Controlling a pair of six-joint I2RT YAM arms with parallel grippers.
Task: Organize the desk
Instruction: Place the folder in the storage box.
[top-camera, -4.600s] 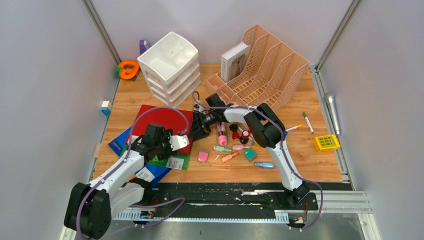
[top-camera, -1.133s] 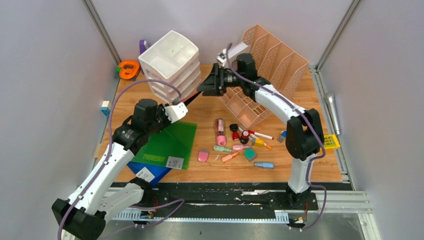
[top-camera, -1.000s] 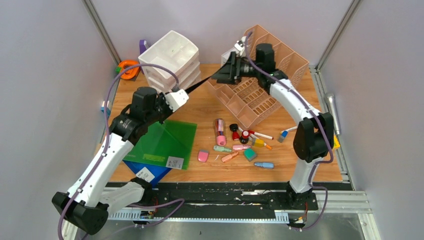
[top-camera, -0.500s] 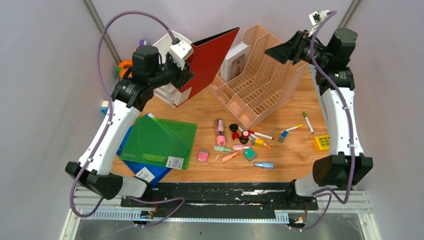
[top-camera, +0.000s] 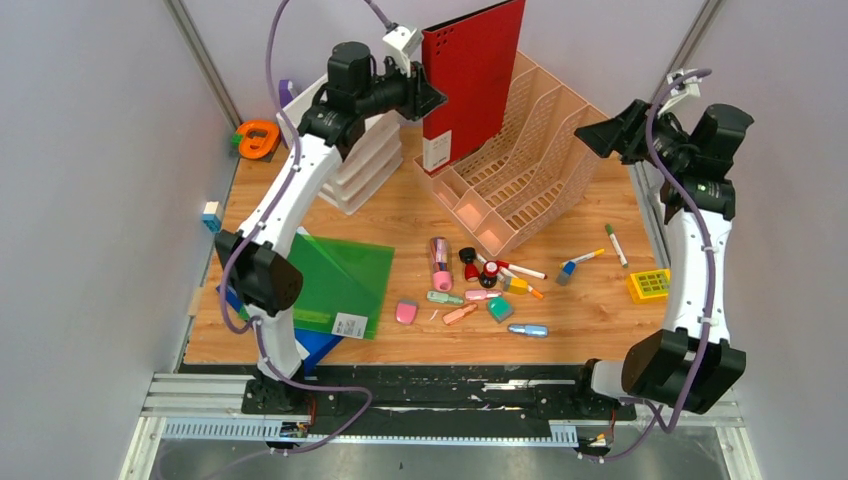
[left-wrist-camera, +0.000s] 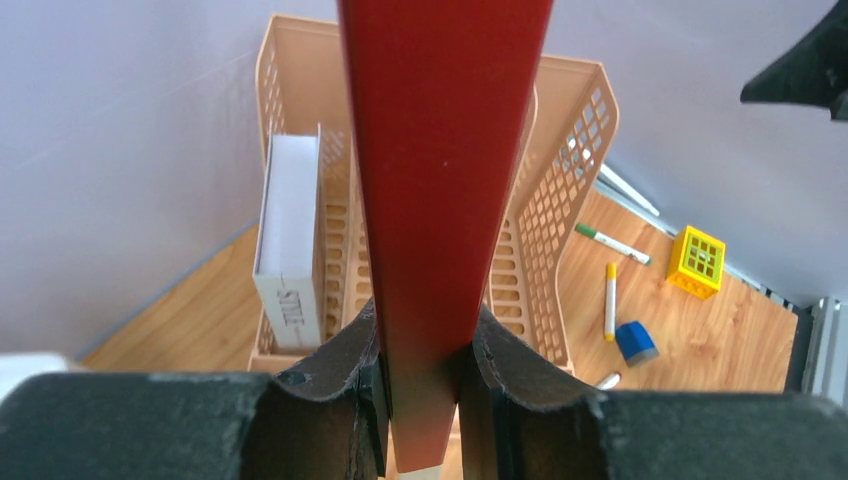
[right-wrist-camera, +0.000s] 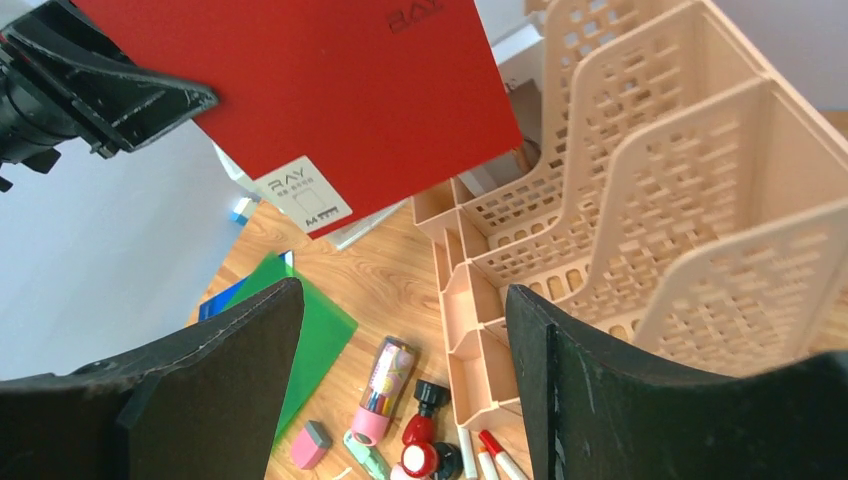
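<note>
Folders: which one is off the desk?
The red folder, held upright by the left end effector; green folder and blue folder lie flat on the desk.

My left gripper is black. The red folder is plain deep red with a small white label. The file rack is peach, patterned with a lattice of slots. The tabletop is light-brown wood grain. At its left are a translucent green folder and a blue folder. At the right is a yellow box. The drawer unit is white.
</note>
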